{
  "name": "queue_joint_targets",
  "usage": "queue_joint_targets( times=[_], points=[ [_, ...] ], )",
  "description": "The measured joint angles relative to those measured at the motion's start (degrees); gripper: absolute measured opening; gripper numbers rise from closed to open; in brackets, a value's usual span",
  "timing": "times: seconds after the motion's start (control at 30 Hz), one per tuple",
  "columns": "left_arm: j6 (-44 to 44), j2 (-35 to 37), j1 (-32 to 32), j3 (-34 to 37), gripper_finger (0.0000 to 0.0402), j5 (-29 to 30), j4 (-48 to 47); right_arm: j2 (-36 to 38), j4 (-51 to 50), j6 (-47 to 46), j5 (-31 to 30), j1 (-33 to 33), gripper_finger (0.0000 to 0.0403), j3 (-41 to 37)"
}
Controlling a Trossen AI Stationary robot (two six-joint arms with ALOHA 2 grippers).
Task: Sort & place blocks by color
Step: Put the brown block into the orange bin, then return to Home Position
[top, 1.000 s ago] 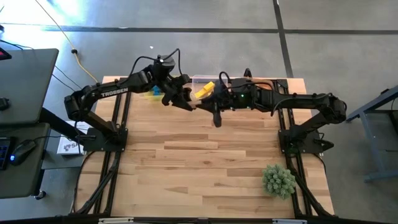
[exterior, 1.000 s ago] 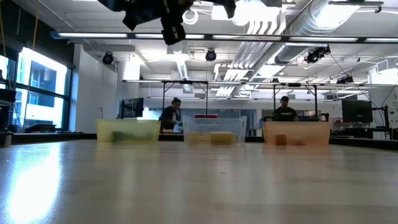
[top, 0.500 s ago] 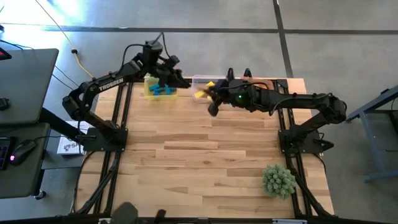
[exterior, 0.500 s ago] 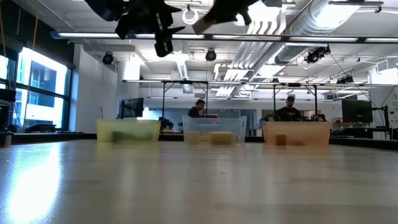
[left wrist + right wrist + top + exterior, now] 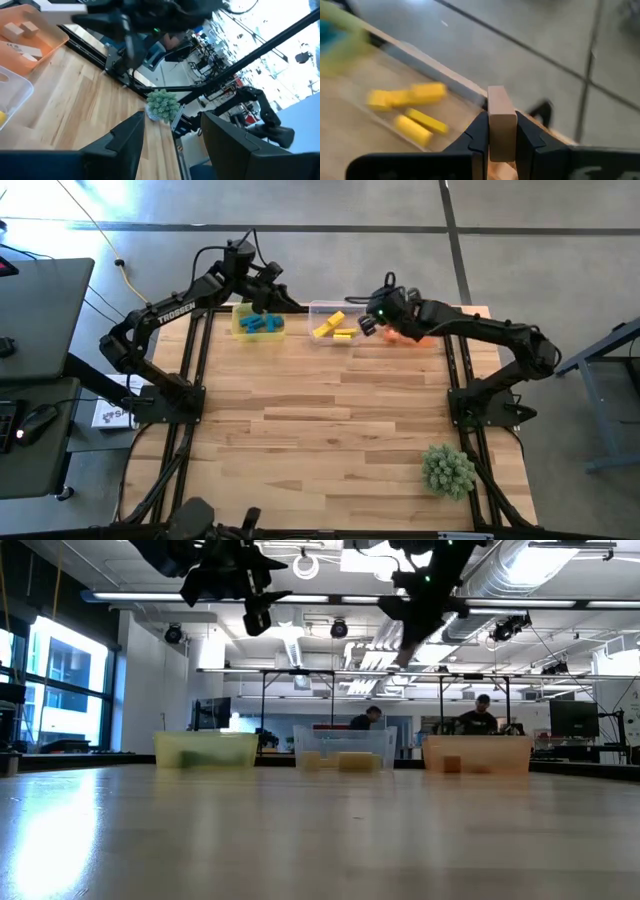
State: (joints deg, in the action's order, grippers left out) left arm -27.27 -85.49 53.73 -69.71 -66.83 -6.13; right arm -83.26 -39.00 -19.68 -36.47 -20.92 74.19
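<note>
Carrying 1 plain wooden block (image 5: pixel 501 122) clamped in our right gripper (image 5: pixel 500 131), we hovered near the orange bin (image 5: pixel 410 337) to match colors; our left gripper (image 5: pixel 172 132) waited, fingers apart.

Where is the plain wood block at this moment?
The plain wood block is clamped in the right gripper, held in the air at the table's far edge between the clear bin and the orange bin.

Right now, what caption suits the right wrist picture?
Right end effector holds a plain wooden block above the yellow blocks.
</note>
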Motion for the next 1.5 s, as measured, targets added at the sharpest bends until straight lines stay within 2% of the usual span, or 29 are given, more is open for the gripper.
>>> queue_joint_targets(
  times=[0.13,0.27,0.43,0.57,0.73,1.0,1.1,1.23,1.4,1.5],
  points=[
    [1.16,0.00,-0.57,0.00,0.0186,1.25,0.00,0.00,-7.59,-5.76,1.15,-4.98,0.0035,0.00],
    [1.14,0.00,-1.36,0.00,0.0186,6.67,-0.01,0.00,-13.09,-8.89,7.25,-10.50,0.0035,-0.02],
    [1.08,0.00,-2.73,0.00,0.0186,13.82,0.00,0.00,-16.18,-8.76,15.45,-17.83,0.0035,-0.02],
    [1.04,0.00,-4.27,-0.01,0.0186,17.11,0.00,-0.55,-16.44,-7.93,23.71,-23.97,0.0035,-0.02],
    [0.96,0.00,-7.17,-0.02,0.0186,22.12,0.02,-4.74,-17.32,-4.03,31.09,-29.94,0.0035,-0.02],
    [0.94,0.00,-11.45,-0.02,0.0186,26.69,0.20,-11.82,-17.31,2.70,35.58,-32.41,0.0035,-0.07],
    [0.68,0.11,-12.69,-0.02,0.0186,28.80,0.20,-13.54,-17.31,5.13,35.46,-32.42,0.0042,-0.07],
    [0.28,1.00,-13.77,-0.02,0.0186,30.53,0.28,-14.56,-16.71,8.39,35.06,-32.40,0.0072,-0.07],
    [0.26,3.35,-14.81,-0.02,0.0186,33.46,0.28,-14.62,-16.07,12.29,30.59,-32.31,0.0118,-0.07],
    [-0.68,4.99,-14.92,-0.02,0.0186,33.65,-0.13,-14.62,-16.06,14.14,30.45,-32.31,0.0140,-0.07]
  ],
)
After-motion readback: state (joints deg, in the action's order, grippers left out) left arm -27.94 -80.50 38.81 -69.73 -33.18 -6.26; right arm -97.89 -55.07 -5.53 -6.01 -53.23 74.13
